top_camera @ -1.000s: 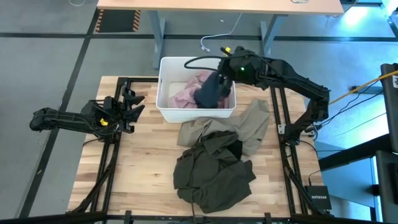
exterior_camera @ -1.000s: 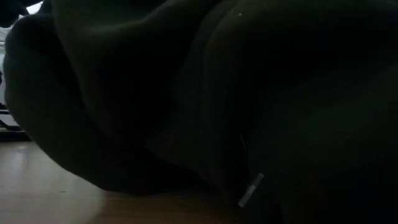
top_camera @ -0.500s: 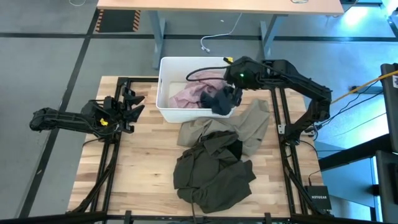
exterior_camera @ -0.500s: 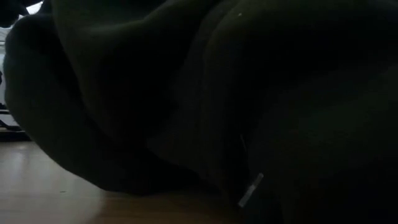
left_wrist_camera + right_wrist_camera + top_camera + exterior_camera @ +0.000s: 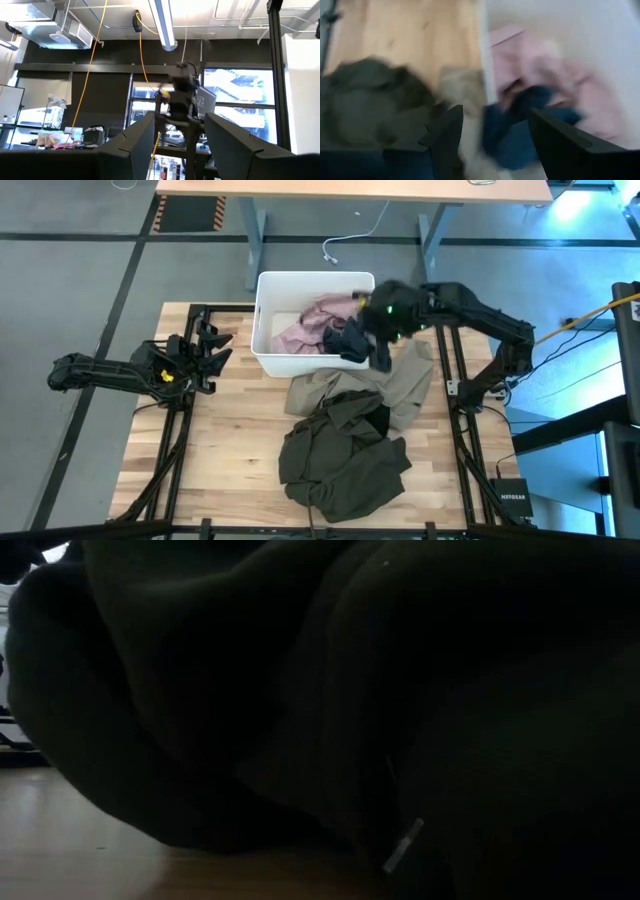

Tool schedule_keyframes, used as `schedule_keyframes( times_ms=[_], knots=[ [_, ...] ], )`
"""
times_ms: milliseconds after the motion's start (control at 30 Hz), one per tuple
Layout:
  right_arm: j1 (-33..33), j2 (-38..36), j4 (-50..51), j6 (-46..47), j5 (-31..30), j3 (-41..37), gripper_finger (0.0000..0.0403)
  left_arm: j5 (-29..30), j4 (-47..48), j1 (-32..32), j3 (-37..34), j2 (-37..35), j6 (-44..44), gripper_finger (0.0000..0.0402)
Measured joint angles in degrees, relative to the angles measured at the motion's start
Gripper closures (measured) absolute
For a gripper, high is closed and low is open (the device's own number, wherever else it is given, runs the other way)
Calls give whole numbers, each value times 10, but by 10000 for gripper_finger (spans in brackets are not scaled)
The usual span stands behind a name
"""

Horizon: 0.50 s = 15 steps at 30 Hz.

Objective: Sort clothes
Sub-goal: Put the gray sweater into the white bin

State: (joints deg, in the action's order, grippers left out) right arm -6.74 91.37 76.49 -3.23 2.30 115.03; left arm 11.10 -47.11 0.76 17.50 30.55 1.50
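Observation:
A navy-blue garment (image 5: 348, 340) lies over the near right corner of the white tub (image 5: 265, 330), partly on the pale pink garment (image 5: 305, 328) inside; it also shows in the right wrist view (image 5: 520, 125). My right gripper (image 5: 383, 340) hovers over that corner, open, its fingers (image 5: 445, 132) standing apart above the navy garment. Khaki-beige garments (image 5: 405, 380) and a dark olive-green one (image 5: 340, 450) lie heaped on the table, with a black piece (image 5: 380, 420) between them. My left gripper (image 5: 212, 348) waits open at the table's left.
The olive garment (image 5: 320, 690) fills the low view right in front of that camera. Bare wood (image 5: 240, 430) lies between the left arm and the heap. Dark frame rails (image 5: 175, 450) run along both table sides. A desk (image 5: 350, 190) stands beyond the far edge.
My right gripper has gone from above the tub's middle toward the table's right and near edges and downward. The navy garment, which hung bunched at the gripper above the tub, has come down and now lies over the tub's near right corner.

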Motion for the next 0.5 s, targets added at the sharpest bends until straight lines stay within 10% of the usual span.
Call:
schedule_keyframes(
  times_ms=[500],
  knots=[
    [248, 1, -125, 43, -1, -220, 162, 0, 0, 0, 0, 0, -2, 231]
  ],
)
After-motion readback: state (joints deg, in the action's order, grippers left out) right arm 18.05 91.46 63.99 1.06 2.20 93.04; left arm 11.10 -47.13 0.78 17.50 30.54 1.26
